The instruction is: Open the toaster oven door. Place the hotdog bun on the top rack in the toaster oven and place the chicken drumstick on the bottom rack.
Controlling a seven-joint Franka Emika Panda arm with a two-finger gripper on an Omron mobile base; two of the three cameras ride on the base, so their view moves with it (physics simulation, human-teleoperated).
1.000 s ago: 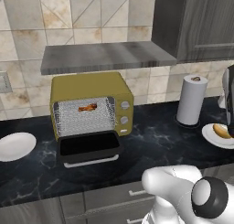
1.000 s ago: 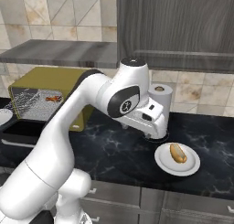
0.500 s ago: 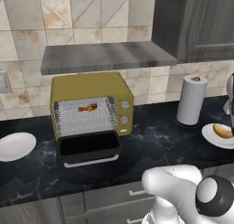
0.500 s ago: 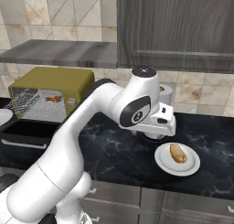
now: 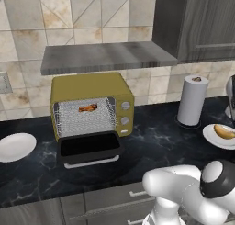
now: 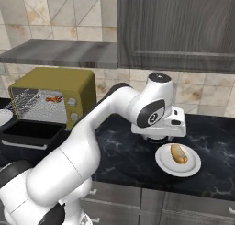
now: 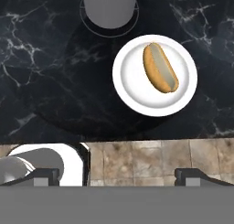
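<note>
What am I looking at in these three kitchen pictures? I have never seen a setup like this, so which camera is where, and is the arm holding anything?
This is a rendered kitchen with a white robot arm on a mobile base. Two pictures come from cameras on the base, behind the arm to its left and right. The third looks down from the hand itself, with the two dark fingertips at its bottom edge.

On the dark counter stands a yellow toaster oven with its door folded open and a chicken drumstick on a rack inside. To the right are a paper towel roll and a white plate carrying the hotdog bun. Another white plate lies left of the oven.

The gripper hangs above the bun's plate, fingers apart, holding nothing.
</note>
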